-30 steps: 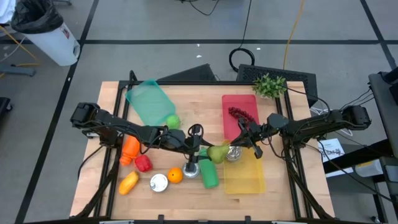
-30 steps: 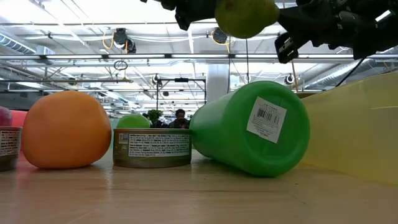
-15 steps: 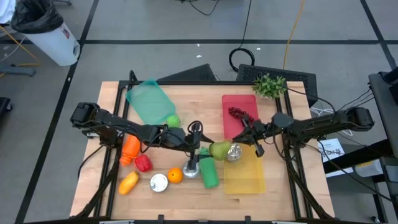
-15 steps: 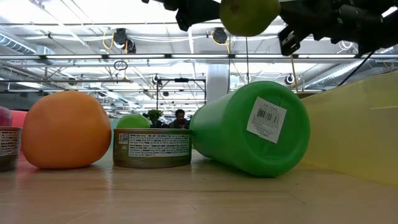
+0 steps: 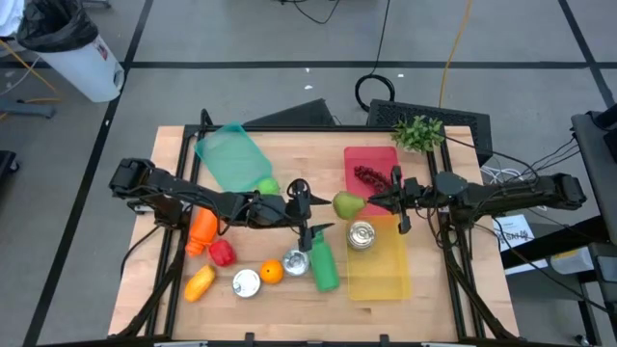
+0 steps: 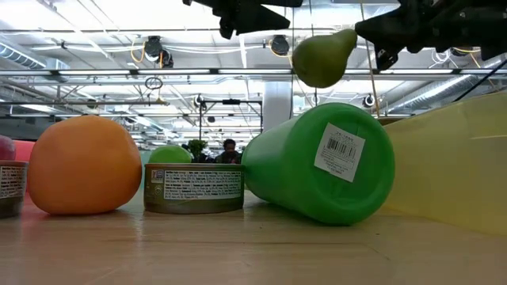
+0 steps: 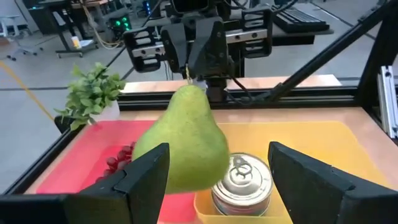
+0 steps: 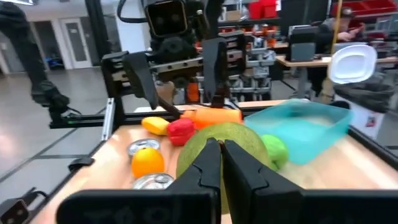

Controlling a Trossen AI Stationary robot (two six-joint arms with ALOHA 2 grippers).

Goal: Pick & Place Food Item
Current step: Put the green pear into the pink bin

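Your yellow plastic tray (image 5: 384, 280) holds only a silver tin can (image 5: 362, 234); the pale green pear (image 5: 346, 204) hangs above the wooden table (image 5: 289, 154) beside it. A second ago both grippers met on it. Now your left gripper (image 5: 307, 206) has spread wide and let go, leaving the right gripper (image 5: 378, 201) pinching the stem end. Judged: handover complete, placement pending

A green pear (image 7: 186, 143) hung by its stem from the right hand (image 7: 188, 73), just beyond the left hand's (image 7: 217, 180) spread fingers (image 7: 144, 174). Behind it a silver can (image 7: 244, 186) stood in a yellow tray (image 7: 311, 140), beside a red tray (image 7: 93, 155) with grapes (image 7: 118, 158); a plant (image 7: 92, 93) stood beyond
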